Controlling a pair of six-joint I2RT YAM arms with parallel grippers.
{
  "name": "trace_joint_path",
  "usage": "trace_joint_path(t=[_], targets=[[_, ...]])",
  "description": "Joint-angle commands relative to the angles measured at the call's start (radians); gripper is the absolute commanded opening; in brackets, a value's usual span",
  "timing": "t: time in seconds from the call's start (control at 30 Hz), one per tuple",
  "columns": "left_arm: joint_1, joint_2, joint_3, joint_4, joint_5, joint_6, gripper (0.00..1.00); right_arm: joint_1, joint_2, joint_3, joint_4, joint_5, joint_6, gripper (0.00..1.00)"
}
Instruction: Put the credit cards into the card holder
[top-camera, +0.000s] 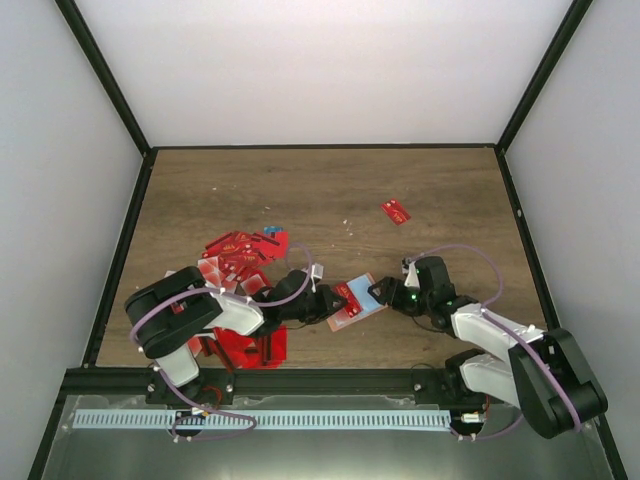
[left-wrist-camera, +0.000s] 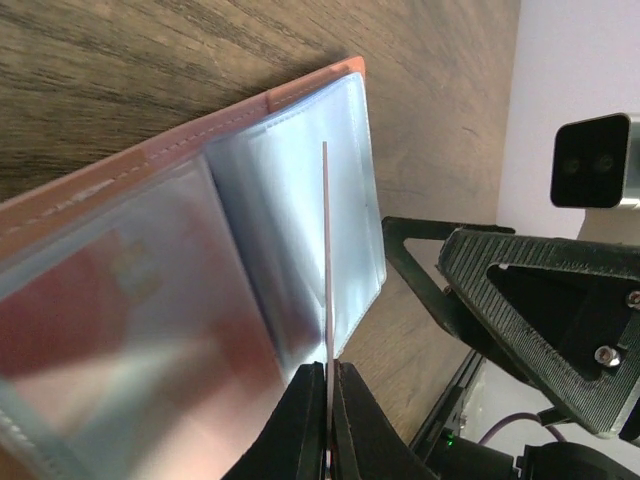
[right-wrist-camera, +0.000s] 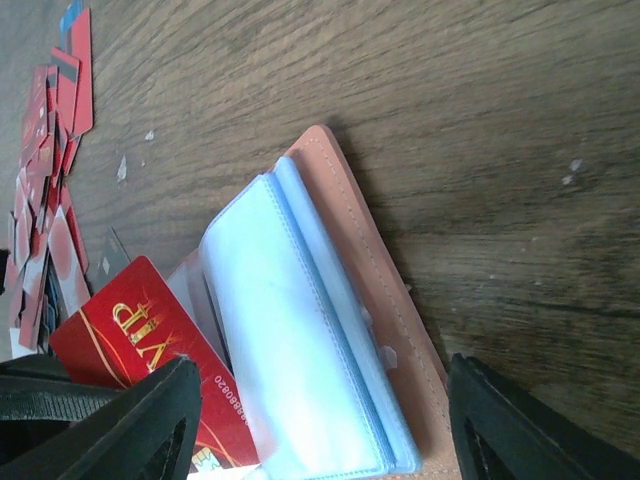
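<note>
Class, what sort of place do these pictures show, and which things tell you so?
Likely a robot lab cell: wooden table, white walls with black frame, left arm and right arm bolted to a rail.

Left gripper (top-camera: 335, 298) holds a red card (top-camera: 349, 294) over the card holder (top-camera: 364, 312) — right gripper (top-camera: 385, 296) alongside.

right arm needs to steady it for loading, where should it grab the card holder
Likely the salmon cover strip of the card holder, along its long edge away from the red card. Approach from the right arm's side: that strip lies flat, clear of sleeves, and the left end effector occupies the other side.
</note>
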Motion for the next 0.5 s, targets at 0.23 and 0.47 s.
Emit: trace_joint_path(t=[0.23,0.47], targets=[[-0.007,0.018,-0.027,0.081,0.003,-0.042,0.04,-0.006,0.003,-0.047,0.018,-0.104,0.027,0.68],[-0.006,0.021,-0.065,0.089,0.005,-0.109,0.04,-0.004,-0.037,-0.049,-0.013,-0.087,0.033,0.68]])
